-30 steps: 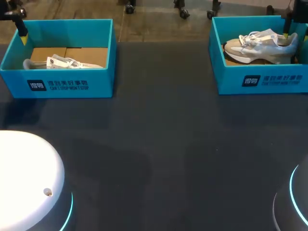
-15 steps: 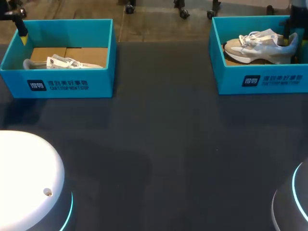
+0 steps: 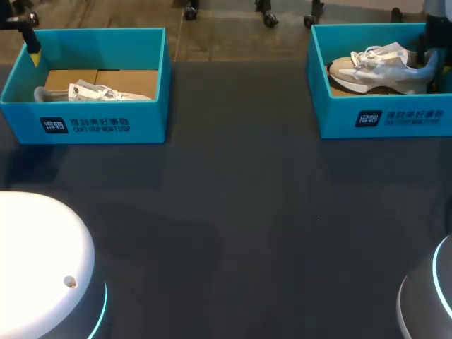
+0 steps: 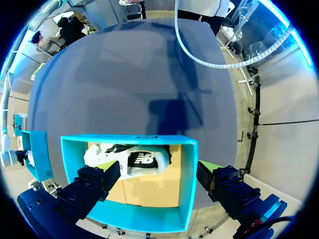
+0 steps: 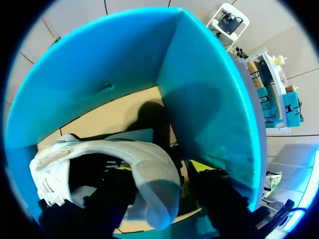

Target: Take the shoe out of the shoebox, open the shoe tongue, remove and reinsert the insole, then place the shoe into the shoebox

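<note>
2 teal cardboard shoeboxes: the left shoebox (image 3: 85, 127) holds 1 white sneaker (image 3: 95, 92), the right shoebox (image 3: 385, 120) 1 beige-grey sneaker (image 3: 381, 67). Left end effector (image 4: 157, 174) hangs wide open, empty; right end effector (image 5: 159, 172) gapes astride the beige-grey sneaker's heel.

Teal shoebox (image 3: 339, 116), cream-and-white shoe (image 3: 378, 70) with grey heel, dark grey table (image 3: 240, 212).
</note>
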Motion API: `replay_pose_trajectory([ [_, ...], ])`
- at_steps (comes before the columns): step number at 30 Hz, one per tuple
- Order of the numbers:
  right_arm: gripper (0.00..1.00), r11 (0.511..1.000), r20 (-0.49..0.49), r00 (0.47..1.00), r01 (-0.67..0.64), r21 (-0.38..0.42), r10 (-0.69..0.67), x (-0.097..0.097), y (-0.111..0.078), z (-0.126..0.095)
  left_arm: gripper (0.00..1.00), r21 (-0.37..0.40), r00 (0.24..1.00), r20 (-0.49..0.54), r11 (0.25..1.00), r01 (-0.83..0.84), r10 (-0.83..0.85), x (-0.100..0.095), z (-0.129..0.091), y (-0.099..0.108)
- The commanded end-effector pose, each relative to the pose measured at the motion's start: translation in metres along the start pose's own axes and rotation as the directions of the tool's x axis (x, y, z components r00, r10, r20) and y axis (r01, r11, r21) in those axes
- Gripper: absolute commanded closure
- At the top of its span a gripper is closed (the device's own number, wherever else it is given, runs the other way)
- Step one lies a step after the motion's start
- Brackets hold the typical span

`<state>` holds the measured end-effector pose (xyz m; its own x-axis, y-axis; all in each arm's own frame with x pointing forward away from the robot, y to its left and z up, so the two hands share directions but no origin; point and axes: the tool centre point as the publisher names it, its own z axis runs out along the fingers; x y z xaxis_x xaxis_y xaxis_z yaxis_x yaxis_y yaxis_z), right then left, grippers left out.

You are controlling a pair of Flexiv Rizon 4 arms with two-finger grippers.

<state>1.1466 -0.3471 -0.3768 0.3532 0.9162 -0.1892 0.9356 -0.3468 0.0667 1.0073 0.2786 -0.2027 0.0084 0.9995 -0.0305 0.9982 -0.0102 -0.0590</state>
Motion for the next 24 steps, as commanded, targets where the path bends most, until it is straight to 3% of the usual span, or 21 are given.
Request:
replay_pose_trajectory([
  [1, 0.70, 1.000, -0.001, 1.000, -0.003, 0.019, 0.003, 0.000, 0.005, 0.010, 0.00, -0.004, 1.000, -0.001, 1.000, -0.001, 0.001, 0.000, 0.000, -0.002],
  [2, 0.95, 1.000, 0.000, 1.000, -0.002, 0.023, 0.002, -0.001, 0.004, 0.011, 0.00, -0.004, 1.000, -0.001, 1.000, -0.001, 0.001, 0.000, 0.000, -0.002],
  [3, 1.00, 1.000, 0.001, 1.000, -0.002, 0.024, 0.002, -0.001, 0.003, 0.011, 0.00, -0.004, 1.000, -0.001, 1.000, -0.001, 0.001, 0.000, 0.000, -0.002],
  [8, 1.00, 1.000, -0.001, 1.000, 0.012, 0.009, -0.012, -0.006, -0.006, -0.001, 0.00, -0.004, 1.000, -0.001, 1.000, -0.001, 0.001, 0.000, 0.000, -0.002],
  [24, 1.00, 0.996, 0.038, 0.998, 0.058, -0.062, -0.056, -0.021, -0.025, -0.086, 0.00, -0.004, 1.000, -0.001, 1.000, -0.001, 0.001, 0.000, 0.000, -0.002],
])
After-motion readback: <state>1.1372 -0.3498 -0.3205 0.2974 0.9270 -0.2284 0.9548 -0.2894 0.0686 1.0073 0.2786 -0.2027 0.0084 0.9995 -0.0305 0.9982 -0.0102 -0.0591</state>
